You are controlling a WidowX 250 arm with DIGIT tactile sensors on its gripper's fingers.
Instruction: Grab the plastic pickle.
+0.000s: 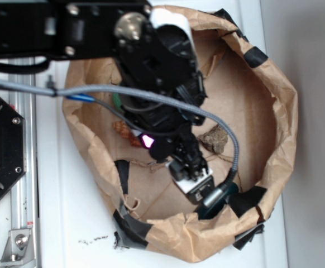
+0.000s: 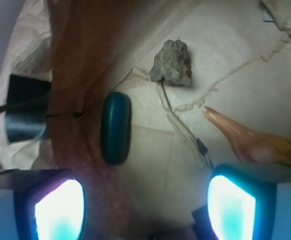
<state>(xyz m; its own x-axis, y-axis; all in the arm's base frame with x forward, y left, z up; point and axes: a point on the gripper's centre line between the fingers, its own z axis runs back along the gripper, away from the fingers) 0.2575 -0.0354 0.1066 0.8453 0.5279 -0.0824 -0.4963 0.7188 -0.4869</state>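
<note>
Lying pickle, long axis vertical

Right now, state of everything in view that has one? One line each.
claw: open, empty, pads lit, hovering inside the bag.
plastic pickle: lying flat on the bag floor against the paper wall, ungrasped, ahead of the left pad.
rock: resting on the floor, apart from the pickle.
shell: lying on its side, pointed tip toward the middle.
paper bag: open, rim rolled down, patched with black tape.
</note>
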